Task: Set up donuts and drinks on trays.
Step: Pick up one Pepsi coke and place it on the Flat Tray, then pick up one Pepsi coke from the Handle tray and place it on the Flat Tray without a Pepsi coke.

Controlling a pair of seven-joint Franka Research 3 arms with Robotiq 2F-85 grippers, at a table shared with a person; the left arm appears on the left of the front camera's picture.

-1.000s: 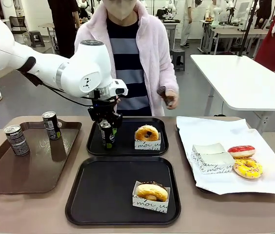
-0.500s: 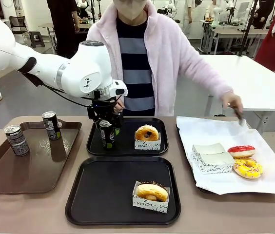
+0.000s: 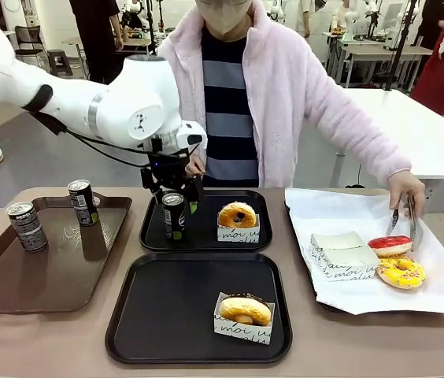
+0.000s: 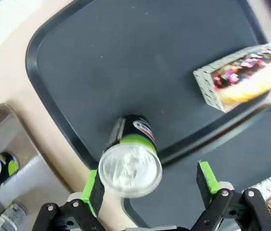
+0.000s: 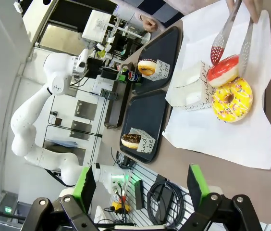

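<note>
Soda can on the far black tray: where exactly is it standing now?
Front view: the soda can stands upright on the left half of the far tray, left of the sleeved donut, its top between the open fingers of the left gripper.

The left arm reaches in from the left with its left gripper (image 3: 176, 191) pointing down, fingers spread wide, and the right gripper (image 5: 140, 187) is spread wide too.

Upright dark can (image 3: 174, 216) and sleeved donut (image 3: 238, 214) on far black tray (image 3: 202, 234); sleeved chocolate donut (image 3: 245, 309) on near black tray (image 3: 175, 307); two more cans (image 3: 27, 226) (image 3: 83, 202) upright at left; red donut (image 3: 390, 244) touching yellow donut (image 3: 400, 272) at right.
</note>
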